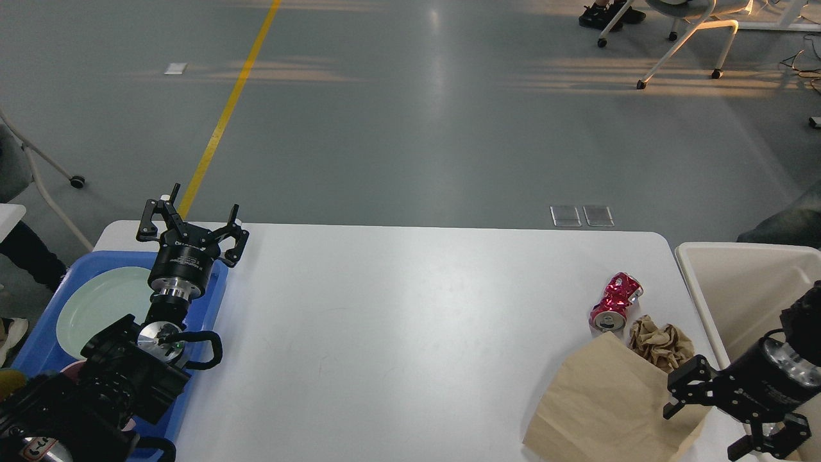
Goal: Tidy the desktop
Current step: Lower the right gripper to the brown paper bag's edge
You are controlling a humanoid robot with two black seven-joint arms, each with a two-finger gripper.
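Note:
The white desktop point(397, 333) fills the lower view. On its right side lie a crushed red can point(616, 300), a crumpled ball of brown paper point(660, 342) and a flat brown paper bag point(603, 410). My right gripper point(721, 416) is open and empty, low over the right corner of the paper bag, at the table's right edge. My left gripper point(194, 228) is open and empty above the far edge of the blue tray point(211, 301) on the left.
The blue tray holds a pale green plate point(96, 308). A beige bin point(737, 276) stands beside the table's right edge. Grey floor with a yellow line point(224, 115) lies beyond, with a wheeled chair point(680, 38) at the far right.

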